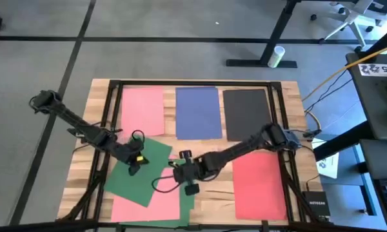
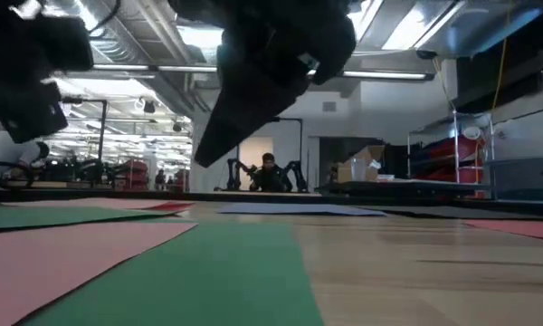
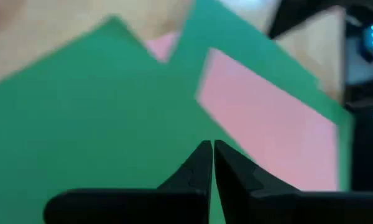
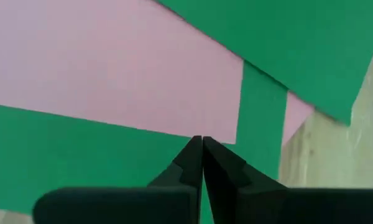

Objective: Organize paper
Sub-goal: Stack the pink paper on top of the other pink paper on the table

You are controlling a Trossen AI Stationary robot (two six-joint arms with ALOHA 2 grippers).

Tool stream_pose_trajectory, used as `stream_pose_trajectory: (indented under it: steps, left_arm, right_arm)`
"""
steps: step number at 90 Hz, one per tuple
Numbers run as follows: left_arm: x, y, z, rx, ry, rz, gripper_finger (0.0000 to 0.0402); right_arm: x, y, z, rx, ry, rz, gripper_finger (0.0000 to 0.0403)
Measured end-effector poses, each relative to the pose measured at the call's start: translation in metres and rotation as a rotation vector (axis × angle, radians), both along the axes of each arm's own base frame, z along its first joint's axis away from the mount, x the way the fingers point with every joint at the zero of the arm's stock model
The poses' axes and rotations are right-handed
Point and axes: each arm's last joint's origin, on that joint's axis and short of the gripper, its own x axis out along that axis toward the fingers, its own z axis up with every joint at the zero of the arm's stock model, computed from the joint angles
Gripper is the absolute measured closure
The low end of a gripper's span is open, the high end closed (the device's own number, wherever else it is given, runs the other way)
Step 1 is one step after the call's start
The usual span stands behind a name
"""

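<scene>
Left tool (image 1: 137, 161) is hovering with fingers pressed together over the tilted green sheet (image 1: 132, 173), which is lying right beneath it. Right tool (image 1: 178, 174), fingers also together, is sitting over the pink sheet (image 1: 148, 205) and green strip (image 1: 188, 200) on the worktop (image 1: 213, 206).

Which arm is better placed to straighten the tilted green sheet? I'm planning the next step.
Probably left: the left gripper sits over the tilted green sheet; the right gripper is beside its edge.
</scene>
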Motion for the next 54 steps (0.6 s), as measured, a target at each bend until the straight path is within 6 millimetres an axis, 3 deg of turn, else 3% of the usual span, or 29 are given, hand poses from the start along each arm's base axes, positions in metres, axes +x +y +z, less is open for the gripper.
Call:
stream_pose_trajectory:
  steps: [24,54]
  left_arm:
    - [-0.006,-0.034,-0.011,-0.046,0.028,-0.126,0.0402]
    - [0.008,-0.068,-0.036,0.057,0.157,-0.174,0.0402]
  right_arm:
    - [-0.012,0.03,0.001,0.022,-0.014,-0.006,0.0403]
    - [-0.023,0.057,0.002,0.018,-0.057,0.017,0.0402]
